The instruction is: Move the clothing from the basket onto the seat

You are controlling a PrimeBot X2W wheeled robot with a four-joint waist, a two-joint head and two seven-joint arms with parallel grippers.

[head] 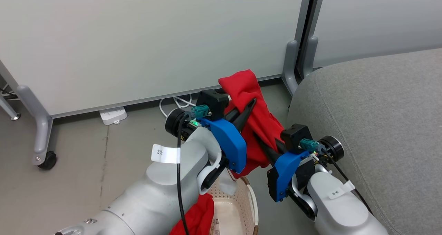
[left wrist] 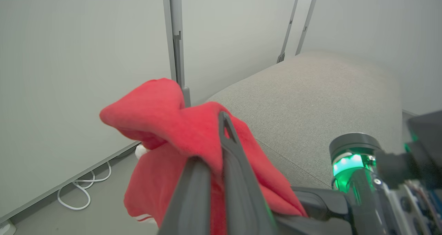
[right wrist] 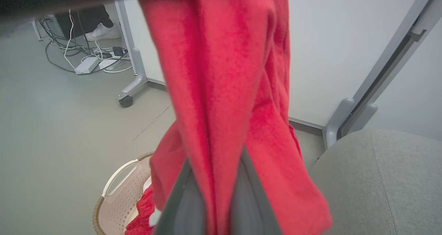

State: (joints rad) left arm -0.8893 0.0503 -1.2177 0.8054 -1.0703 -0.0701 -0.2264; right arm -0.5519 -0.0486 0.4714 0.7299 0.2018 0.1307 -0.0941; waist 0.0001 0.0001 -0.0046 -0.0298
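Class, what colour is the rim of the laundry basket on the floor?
Brown; the basket's rim shows best in the right wrist view.

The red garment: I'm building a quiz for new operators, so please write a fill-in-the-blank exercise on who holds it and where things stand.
The lifted red garment is pinched by ____ grippers, the left gripper and the right gripper.
A second red garment lies inside the ____ on the floor.
The grey seat is on the robot's ____ side.
Missing words: both; basket; right.
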